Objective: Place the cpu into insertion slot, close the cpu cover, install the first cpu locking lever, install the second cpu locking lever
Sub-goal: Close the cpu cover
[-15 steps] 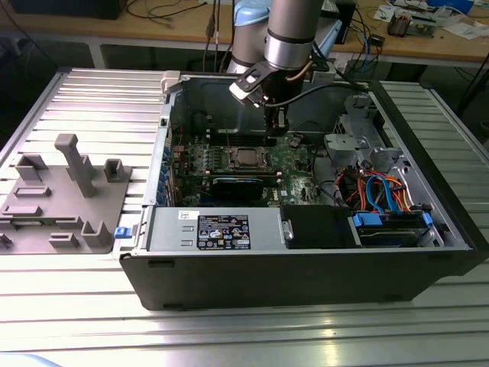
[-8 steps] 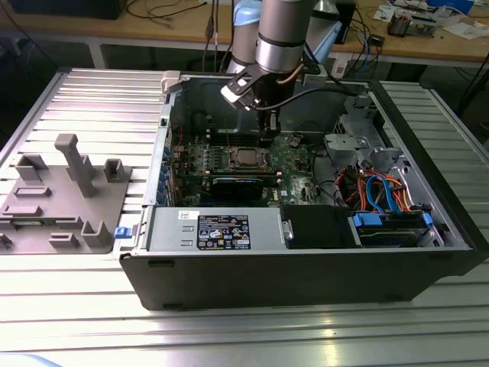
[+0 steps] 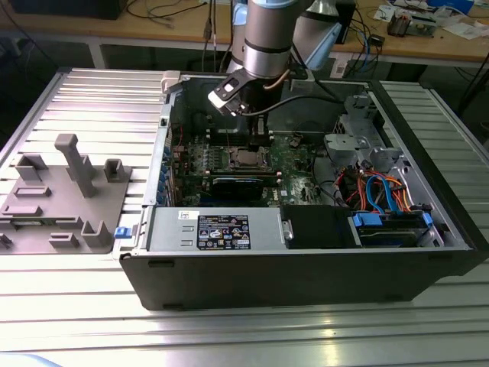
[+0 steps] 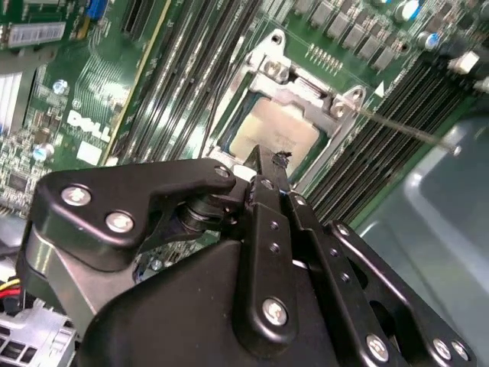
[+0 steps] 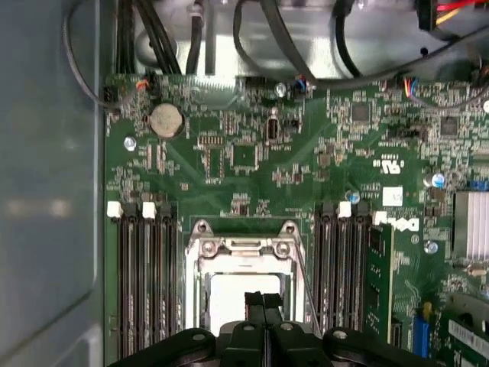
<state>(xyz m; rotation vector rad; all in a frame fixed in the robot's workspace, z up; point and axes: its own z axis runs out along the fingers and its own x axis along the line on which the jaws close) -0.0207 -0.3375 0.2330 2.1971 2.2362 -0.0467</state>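
The cpu lies flat in the insertion slot on the green board, its pale metal top showing. The silvery cpu cover is down over it, framing the chip through its window. A thin wire locking lever slants away from one side of the socket. My gripper hangs just above the chip's edge, its black fingers pressed together with nothing between them. In the exterior view the gripper reaches down into the open case right behind the cpu.
Black memory slots flank the socket on both sides. The case wall stands close by. In the exterior view, a power supply sits at the front, a drive cage with blue and orange cables on the right, and a grey fixture tray on the left.
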